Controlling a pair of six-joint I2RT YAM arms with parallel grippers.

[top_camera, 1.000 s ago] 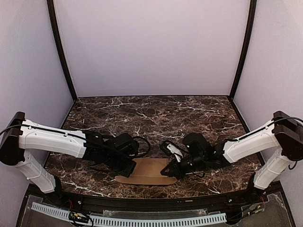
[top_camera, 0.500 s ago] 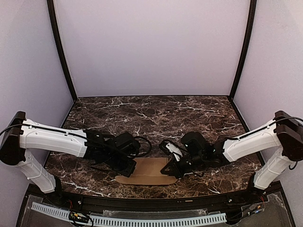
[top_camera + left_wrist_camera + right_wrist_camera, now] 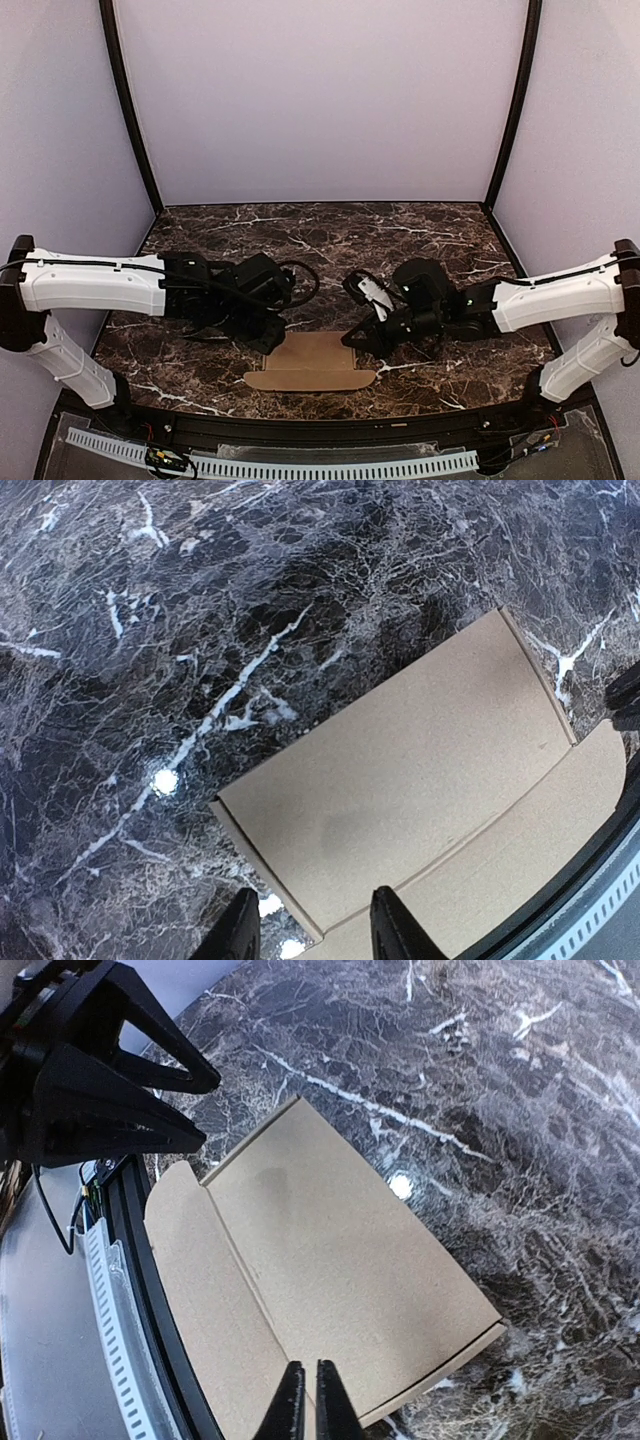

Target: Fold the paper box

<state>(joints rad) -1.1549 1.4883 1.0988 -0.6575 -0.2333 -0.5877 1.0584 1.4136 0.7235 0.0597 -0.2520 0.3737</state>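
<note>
The paper box (image 3: 312, 362) lies flat near the table's front edge, a tan cardboard sheet with one long flap creased along its near side. My left gripper (image 3: 268, 336) hovers over its left end. In the left wrist view the box (image 3: 400, 790) fills the lower right, and the left gripper (image 3: 315, 932) is open above the box's corner, holding nothing. My right gripper (image 3: 357, 336) hangs over the right end. In the right wrist view the box (image 3: 330, 1270) spreads under the right gripper (image 3: 306, 1405), which is shut and empty.
The dark marble table (image 3: 330, 250) is closed in by pale walls on three sides. A black rail and a white slotted strip (image 3: 300, 465) run just in front of the box. The left gripper's black frame (image 3: 100, 1070) shows in the right wrist view.
The left gripper has opened and risen off the box's left end. The right gripper has pulled up and back from the right end. The box lies flat where it was.
</note>
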